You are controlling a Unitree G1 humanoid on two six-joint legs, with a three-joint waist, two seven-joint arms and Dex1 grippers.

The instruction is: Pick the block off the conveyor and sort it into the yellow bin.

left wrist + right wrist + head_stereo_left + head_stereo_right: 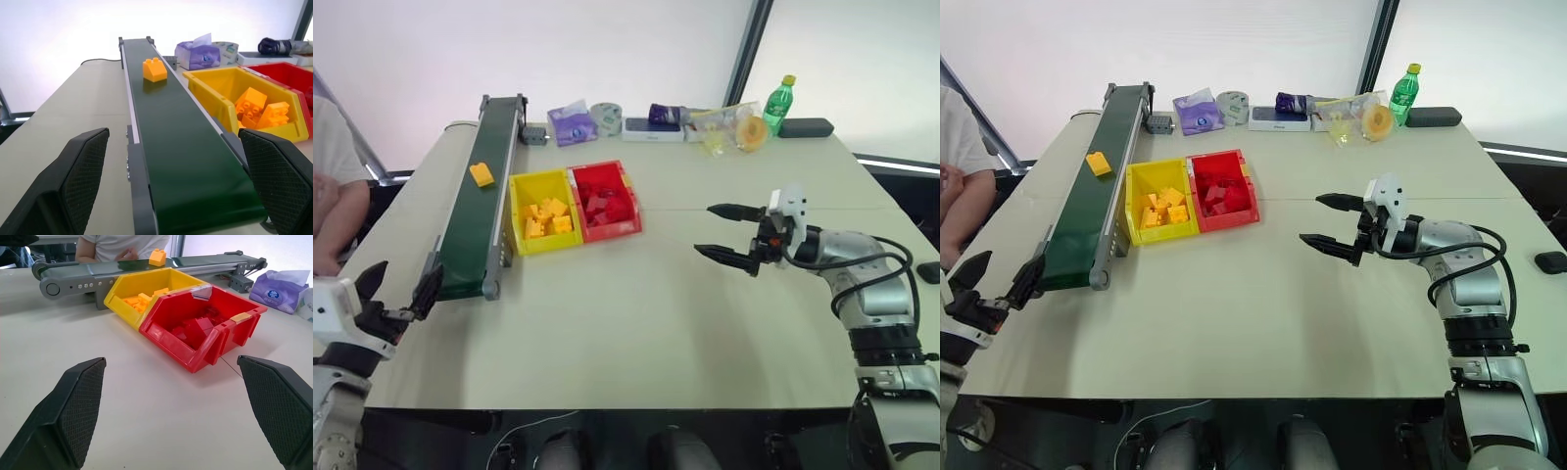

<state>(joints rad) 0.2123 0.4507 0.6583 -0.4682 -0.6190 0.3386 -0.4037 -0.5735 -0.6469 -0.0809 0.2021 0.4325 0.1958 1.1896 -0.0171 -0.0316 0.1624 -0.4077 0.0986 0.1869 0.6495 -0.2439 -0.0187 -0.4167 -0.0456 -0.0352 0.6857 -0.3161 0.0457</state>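
on the conveyor, partway up the dark green belt, the block lies alone, yellow-orange, level with the far end of the yellow bin. that bin stands just beside the belt's rail with yellow bricks inside, and a red bin touches its other side. near the belt's close end the left gripper hangs with its two black fingers spread wide, holding nothing, well short of the block. out over bare table the right gripper points toward the bins, fingers also wide apart and empty.
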